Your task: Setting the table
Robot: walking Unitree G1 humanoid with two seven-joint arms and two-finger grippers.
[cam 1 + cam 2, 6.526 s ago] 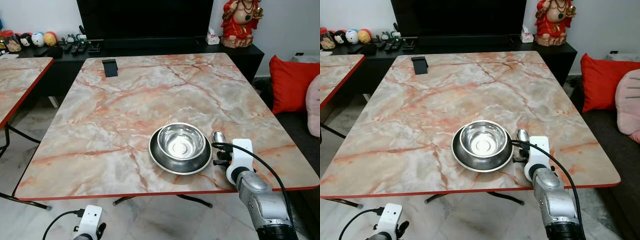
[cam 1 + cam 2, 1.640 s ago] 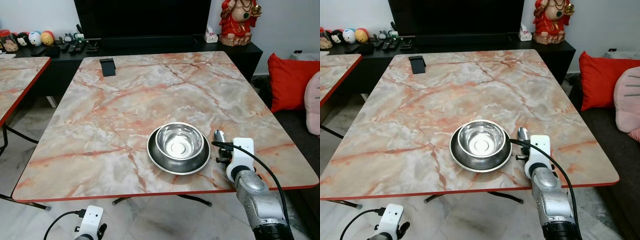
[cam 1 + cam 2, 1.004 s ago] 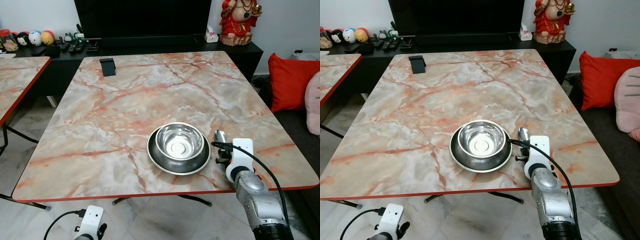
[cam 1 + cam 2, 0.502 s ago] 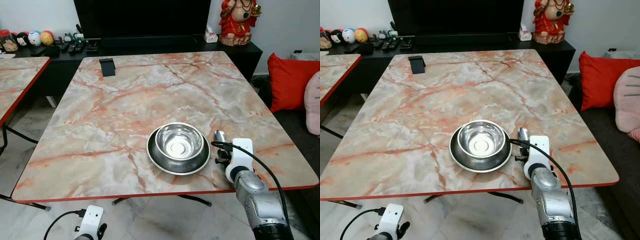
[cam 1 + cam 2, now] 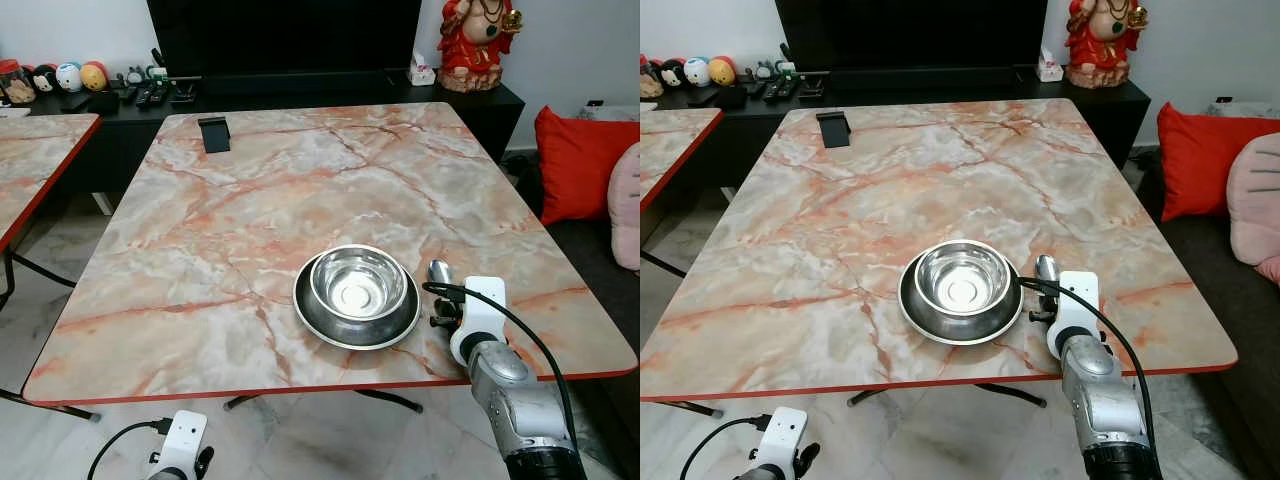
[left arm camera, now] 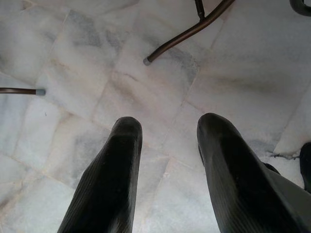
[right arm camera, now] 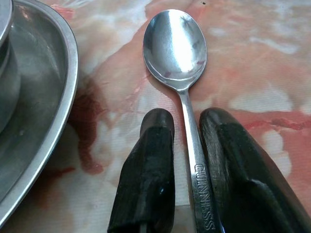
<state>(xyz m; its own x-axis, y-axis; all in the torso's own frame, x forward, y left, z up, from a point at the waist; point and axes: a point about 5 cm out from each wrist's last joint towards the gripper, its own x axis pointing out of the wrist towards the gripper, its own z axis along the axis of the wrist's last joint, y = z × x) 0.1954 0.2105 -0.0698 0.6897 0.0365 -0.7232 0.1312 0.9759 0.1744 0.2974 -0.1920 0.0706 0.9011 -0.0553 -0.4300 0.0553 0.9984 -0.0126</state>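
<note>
Spoon (image 7: 176, 46) lies on the marble bench (image 5: 250, 220) just right of the steel bowl (image 5: 359, 282) on its plate (image 5: 330, 325), its handle between the narrow fingers of the right end effector (image 7: 187, 141). I judge placing is finishing; next, open and withdraw. Nothing has moved since earlier. Left end effector (image 6: 167, 141) hangs open over the floor.

Right claw (image 7: 184, 124) has edged marginally nearer the robot along the spoon (image 7: 176, 46) handle on the worktop (image 5: 250, 230).
</note>
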